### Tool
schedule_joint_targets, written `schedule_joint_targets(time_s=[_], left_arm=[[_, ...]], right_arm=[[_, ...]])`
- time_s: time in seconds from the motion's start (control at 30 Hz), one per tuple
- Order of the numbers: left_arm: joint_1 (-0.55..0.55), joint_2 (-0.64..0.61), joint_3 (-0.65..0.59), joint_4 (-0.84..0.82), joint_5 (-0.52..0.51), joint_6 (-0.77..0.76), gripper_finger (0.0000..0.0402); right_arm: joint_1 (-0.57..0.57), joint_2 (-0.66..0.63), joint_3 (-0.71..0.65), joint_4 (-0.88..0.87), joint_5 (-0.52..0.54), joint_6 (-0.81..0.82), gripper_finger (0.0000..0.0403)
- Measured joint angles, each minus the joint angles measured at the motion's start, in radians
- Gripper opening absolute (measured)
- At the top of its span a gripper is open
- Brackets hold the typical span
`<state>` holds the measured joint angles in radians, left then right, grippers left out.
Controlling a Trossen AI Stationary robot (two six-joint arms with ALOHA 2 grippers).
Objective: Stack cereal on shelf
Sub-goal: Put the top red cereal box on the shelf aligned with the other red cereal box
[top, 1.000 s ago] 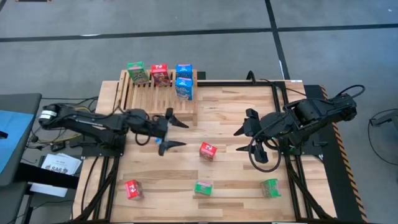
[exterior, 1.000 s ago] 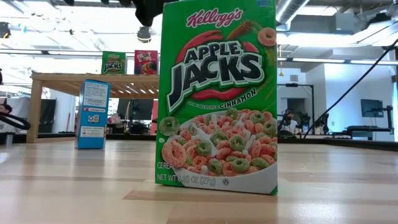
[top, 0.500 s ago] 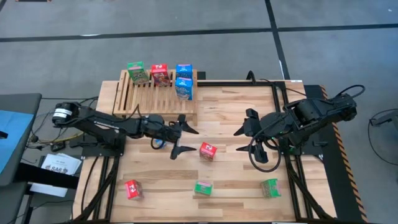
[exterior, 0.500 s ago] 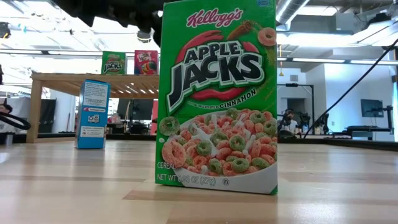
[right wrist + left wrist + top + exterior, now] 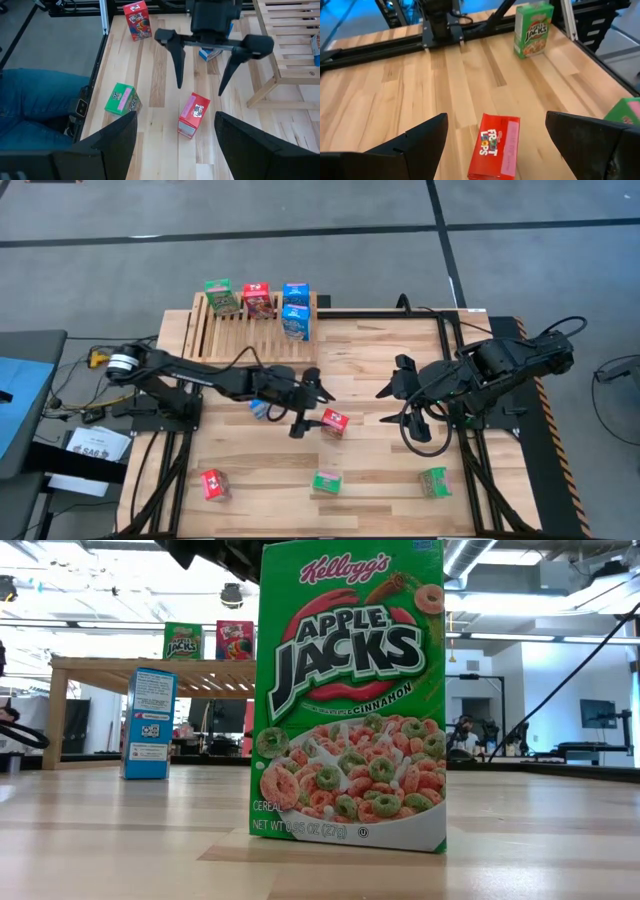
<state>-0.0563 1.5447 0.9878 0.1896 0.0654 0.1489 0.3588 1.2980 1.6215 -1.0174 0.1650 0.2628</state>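
On the plank counter point(image 5: 370, 465), centre frame, my left tool point(image 5: 309, 402) hangs spread beside the red box point(image 5: 334, 422); right tool point(image 5: 394, 391) spread too.

Both arms are matte black, jointed tubes with loose black cables looping off them. The left hand point(image 5: 308, 402) and right hand point(image 5: 392, 405) each carry two tapered, pointed black fingers.

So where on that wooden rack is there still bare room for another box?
The rack is crowded along its far edge: green box, red box, two blue boxes. The slats nearer the left gripper lie bare, but a red box sits on the tabletop between both arms.
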Motion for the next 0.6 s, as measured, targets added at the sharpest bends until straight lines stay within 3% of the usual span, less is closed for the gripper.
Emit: schedule_joint_targets(time_s=[0.6], left_arm=[[0.001,0.08,0.001,-0.017,-0.028,-0.013,0.0327]], right_arm=[[0.0,-0.001,-0.012,-0.002,0.0,0.0,0.0292]])
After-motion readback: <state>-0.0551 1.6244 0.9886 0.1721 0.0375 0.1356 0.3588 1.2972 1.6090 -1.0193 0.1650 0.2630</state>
